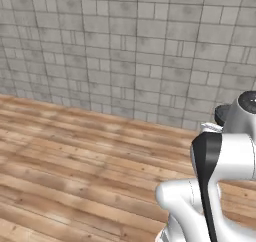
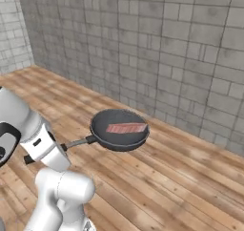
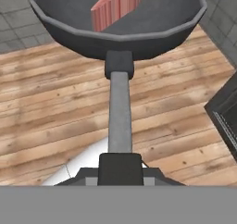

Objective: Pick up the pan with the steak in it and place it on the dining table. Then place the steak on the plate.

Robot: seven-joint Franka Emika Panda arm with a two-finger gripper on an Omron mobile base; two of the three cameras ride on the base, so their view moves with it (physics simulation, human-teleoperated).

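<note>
Gripper (image 3: 120, 165): bottom centre of the hand view, jaws pinched on the near end of the pan's handle (image 3: 120, 112); in the right base view the same grip sits at centre left, hand (image 2: 47, 151) at the handle's outer end.

Handle: long, straight, grey-black; runs up the middle of the hand view to a dark collar under the pan's wall; in the right base view it runs from the hand rightward and slightly up to the bowl.

Pan (image 2: 119, 129): round, black, carried in the air over the floor, centre of the right base view; roughly level. In the hand view its bowl (image 3: 69, 15) spans the top of the frame, rim toward the camera.

Steak (image 2: 126, 128): pinkish-red flat strip, lying on the pan's bottom, a little right of its centre in the right base view; in the hand view it shows at top centre (image 3: 118, 5), inside the bowl.

Arm (image 1: 220, 161): white with dark joints, lower right of the left base view.

Floor (image 2: 181, 177): wood planks, in all views.

Wall (image 1: 125, 46): grey tile, upper half of both base views.

Dark object (image 3: 227, 114): right edge of the hand view, on the floor; kind cannot be told.
</note>
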